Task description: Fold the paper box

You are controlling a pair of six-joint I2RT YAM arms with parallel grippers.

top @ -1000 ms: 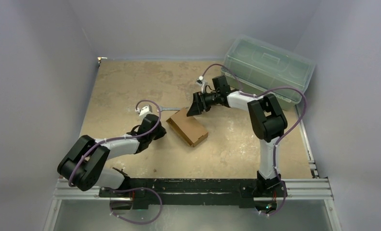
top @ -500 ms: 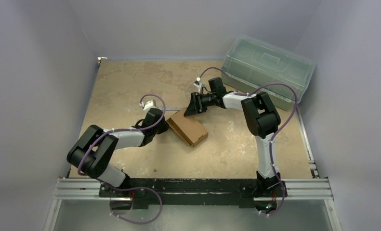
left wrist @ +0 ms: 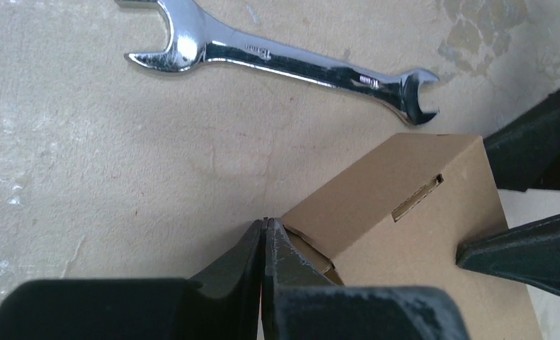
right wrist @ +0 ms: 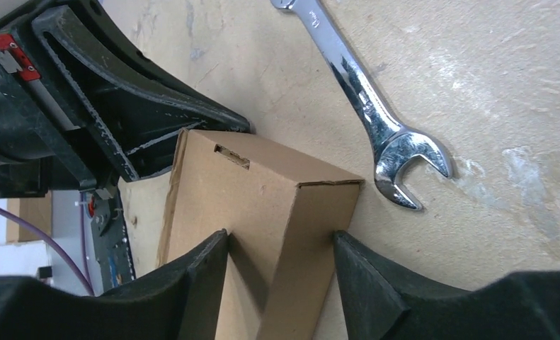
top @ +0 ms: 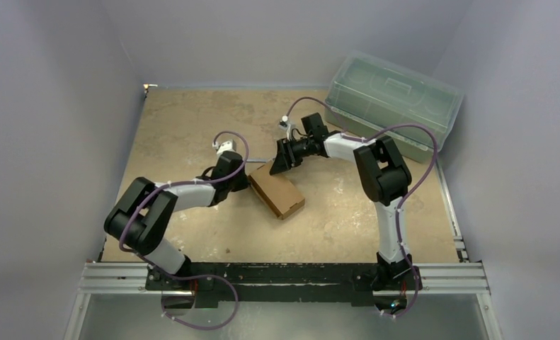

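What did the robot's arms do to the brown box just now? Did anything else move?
The left gripper, pinched shut, slid forward to the paper box's left corner. The right gripper came down over the box's far end, its jaws narrowing on either side, seemingly not squeezing yet. The box shifted slightly; the wrench and the green bin stayed put.

Paper box [top: 280, 195] between left tool [left wrist: 265, 227] and right tool [right wrist: 280, 237]; wrench [left wrist: 284, 62] just behind; bin [top: 397, 95] far right.

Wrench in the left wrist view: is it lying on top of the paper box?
No, the wrench lies on the table beyond the paper box.
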